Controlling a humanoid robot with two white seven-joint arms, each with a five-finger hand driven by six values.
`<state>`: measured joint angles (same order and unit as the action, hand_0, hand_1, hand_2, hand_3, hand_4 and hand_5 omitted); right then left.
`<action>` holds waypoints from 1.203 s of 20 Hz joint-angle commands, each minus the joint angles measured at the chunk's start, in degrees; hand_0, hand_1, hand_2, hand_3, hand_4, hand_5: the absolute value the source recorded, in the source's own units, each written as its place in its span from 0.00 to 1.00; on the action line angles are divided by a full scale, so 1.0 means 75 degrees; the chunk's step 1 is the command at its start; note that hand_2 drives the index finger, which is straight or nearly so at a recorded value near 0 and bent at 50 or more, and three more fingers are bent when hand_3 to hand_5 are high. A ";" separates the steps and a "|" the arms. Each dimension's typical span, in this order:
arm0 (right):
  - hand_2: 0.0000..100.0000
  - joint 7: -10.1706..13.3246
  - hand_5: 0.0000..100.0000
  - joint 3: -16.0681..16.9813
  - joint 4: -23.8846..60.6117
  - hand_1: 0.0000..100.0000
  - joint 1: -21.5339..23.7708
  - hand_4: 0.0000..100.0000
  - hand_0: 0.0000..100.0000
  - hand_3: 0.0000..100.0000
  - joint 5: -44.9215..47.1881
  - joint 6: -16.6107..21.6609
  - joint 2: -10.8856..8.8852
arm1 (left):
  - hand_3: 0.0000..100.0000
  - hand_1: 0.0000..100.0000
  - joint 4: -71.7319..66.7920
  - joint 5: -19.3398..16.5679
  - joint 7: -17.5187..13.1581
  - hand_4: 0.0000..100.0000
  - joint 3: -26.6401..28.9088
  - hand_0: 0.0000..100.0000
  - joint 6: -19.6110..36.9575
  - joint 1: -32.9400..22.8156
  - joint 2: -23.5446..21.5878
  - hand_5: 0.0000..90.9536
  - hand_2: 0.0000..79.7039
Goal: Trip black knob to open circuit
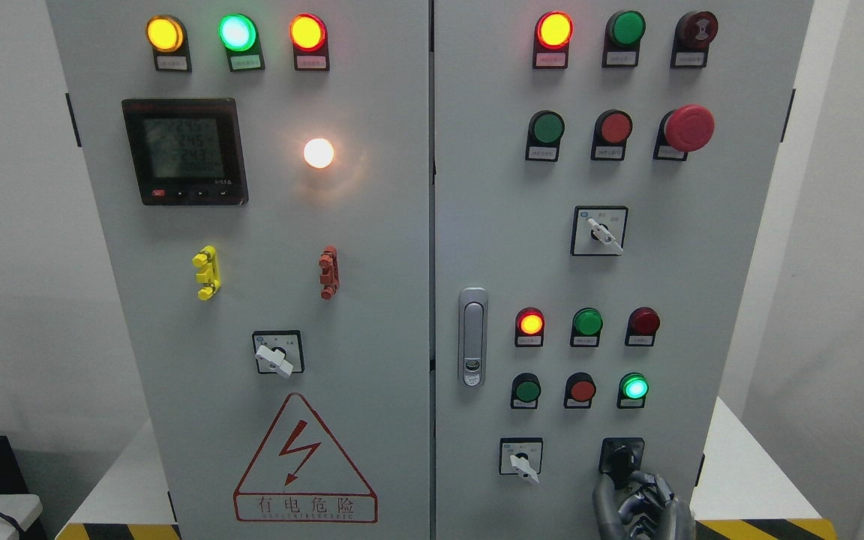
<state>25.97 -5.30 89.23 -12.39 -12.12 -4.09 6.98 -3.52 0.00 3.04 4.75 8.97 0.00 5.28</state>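
The black knob sits on a black square plate at the lower right of the right cabinet door. Its handle points downward. My right hand rises from the bottom edge just below it. The dark grey fingers are curled, with their tips closing on the lower end of the knob's handle. The palm and wrist are cut off by the frame. No left arm shows.
A white rotary switch is just left of the black knob. Lit and unlit pilot lamps and push buttons fill the right door, with a red mushroom stop button above. A door latch and the left door's meter stand further left.
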 commanded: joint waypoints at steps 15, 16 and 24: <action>0.54 -0.0006 0.93 0.0086 -0.0003 0.75 0.0023 0.90 0.48 0.90 -0.0235 0.0042 -0.0064 | 0.00 0.39 0.0000 -0.0258 0.0005 0.00 0.0000 0.12 0.0000 0.0059 -0.0001 0.00 0.00; 0.54 -0.0006 0.93 0.0086 -0.0003 0.75 0.0023 0.90 0.48 0.90 -0.0235 0.0042 -0.0064 | 0.00 0.39 0.0000 -0.0246 0.0005 0.00 0.0000 0.12 0.0000 0.0059 -0.0001 0.00 0.00; 0.53 -0.0006 0.92 0.0109 -0.0003 0.75 0.0023 0.90 0.47 0.88 -0.0235 0.0030 -0.0064 | 0.00 0.39 0.0000 -0.0258 0.0005 0.00 0.0000 0.12 0.0000 0.0059 -0.0001 0.00 0.00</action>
<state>25.90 -4.77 89.21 -12.23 -13.76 -3.78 6.58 -3.52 0.00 3.04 4.75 8.97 0.00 5.28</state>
